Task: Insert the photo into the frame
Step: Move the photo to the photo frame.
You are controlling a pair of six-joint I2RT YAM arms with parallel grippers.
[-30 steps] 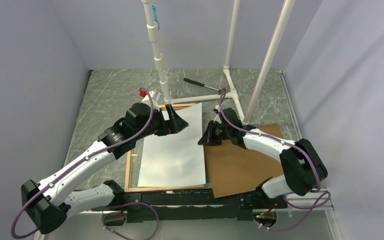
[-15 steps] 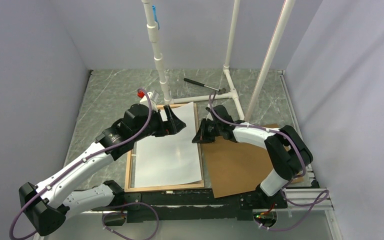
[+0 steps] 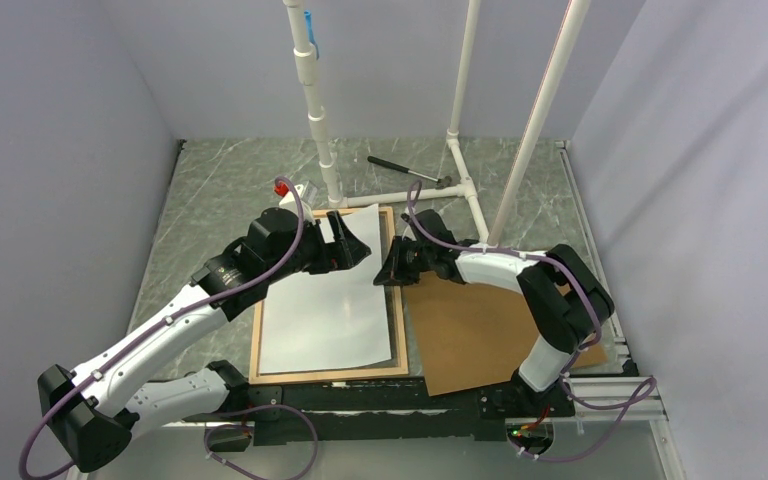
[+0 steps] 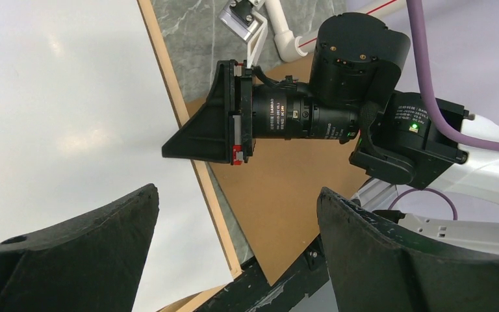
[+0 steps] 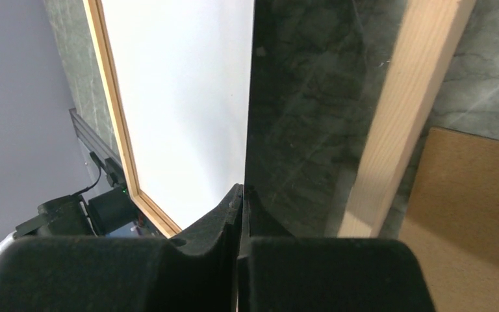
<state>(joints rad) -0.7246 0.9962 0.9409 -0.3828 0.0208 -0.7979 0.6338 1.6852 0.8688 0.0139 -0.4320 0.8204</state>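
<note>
The photo (image 3: 330,290) lies white side up over the frame (image 3: 256,340) on the table, slightly skewed, with a dark bare strip between its right edge and the frame's right border. The right gripper (image 3: 380,277) is closed, its tips touching that right edge. The left gripper (image 3: 360,243) hovers wide open above the photo's far part, holding nothing.

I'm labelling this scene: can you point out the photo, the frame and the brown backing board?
the photo (image 3: 330,300), top external view, middle of its white back.
the frame (image 3: 330,377), top external view, its near wooden rail.
the brown backing board (image 3: 475,335), top external view, bare middle of the board.
</note>
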